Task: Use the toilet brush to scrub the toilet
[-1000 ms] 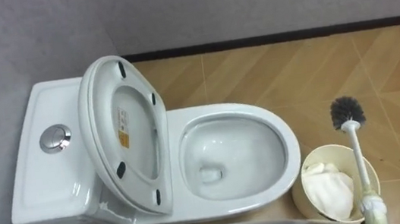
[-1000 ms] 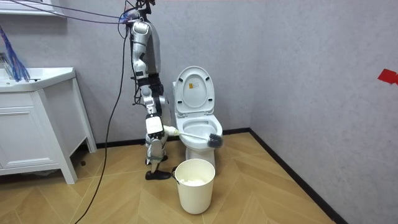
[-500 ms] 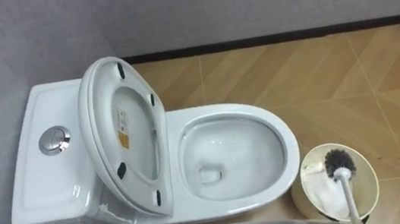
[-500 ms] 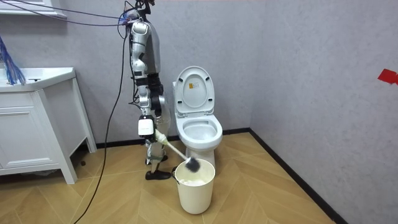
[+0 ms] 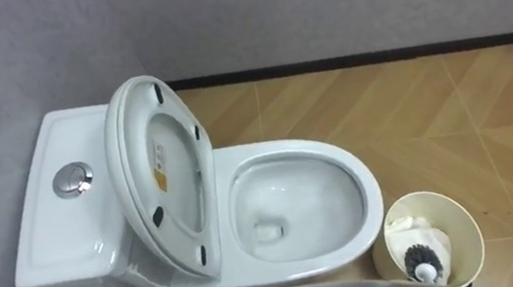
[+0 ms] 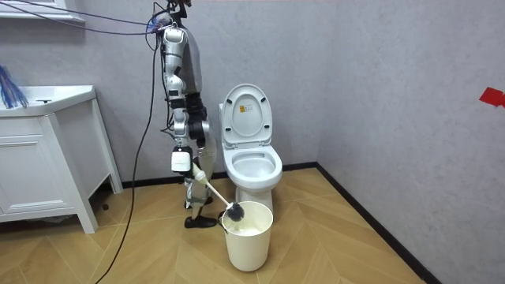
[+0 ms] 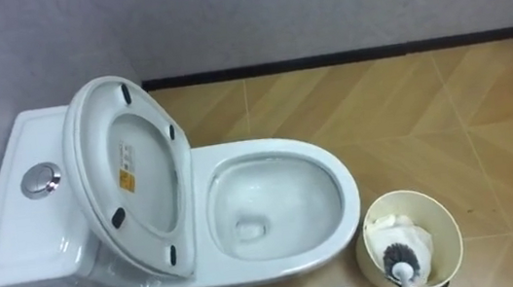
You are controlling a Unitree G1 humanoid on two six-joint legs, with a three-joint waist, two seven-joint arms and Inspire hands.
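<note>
Right hand (image 6: 190, 164) grips the handle of the brush (image 5: 423, 262). Its head, over the floor a second ago, now sits inside the bin (image 5: 474, 232) beside the toilet (image 5: 370, 188). Brushing appears finished.

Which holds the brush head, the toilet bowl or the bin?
The cream bin: the brush head sits inside it; the toilet bowl has none.
</note>
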